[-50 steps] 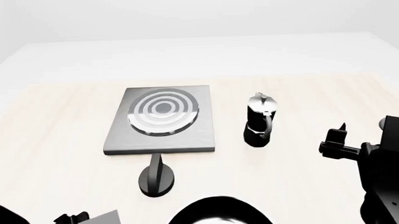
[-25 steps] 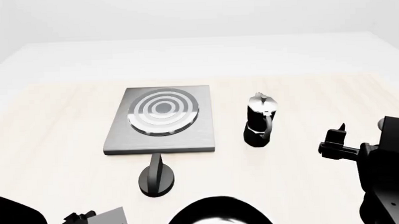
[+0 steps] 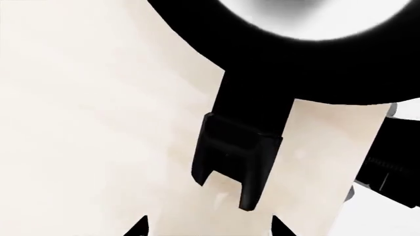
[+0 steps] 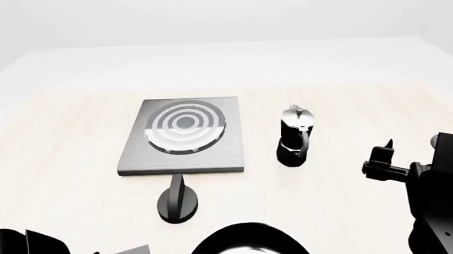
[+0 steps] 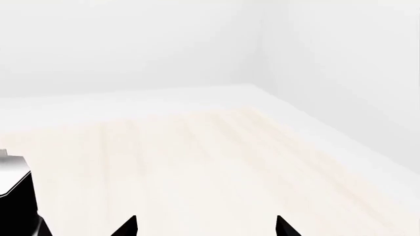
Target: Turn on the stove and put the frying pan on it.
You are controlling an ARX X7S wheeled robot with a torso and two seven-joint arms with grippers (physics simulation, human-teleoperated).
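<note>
A: Where is the frying pan (image 4: 250,245)?
B: At six o'clock, at the table's (image 4: 53,144) near edge; its handle (image 3: 239,162) points toward the left gripper (image 3: 206,227), whose tips stand spread, holding nothing; the stove (image 4: 183,137) lies at twelve, its knob (image 4: 177,199) between.
A: And the right gripper (image 5: 206,223)?
B: Parted too, empty, at three o'clock.
A: Risks?
B: Probably a grab near the handle's end lets the pan tip; carrying it low could clip the knob.

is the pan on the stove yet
No, in the head view the stove has a bare ring burner, and the pan sits on the table at the near edge of the picture.
</note>
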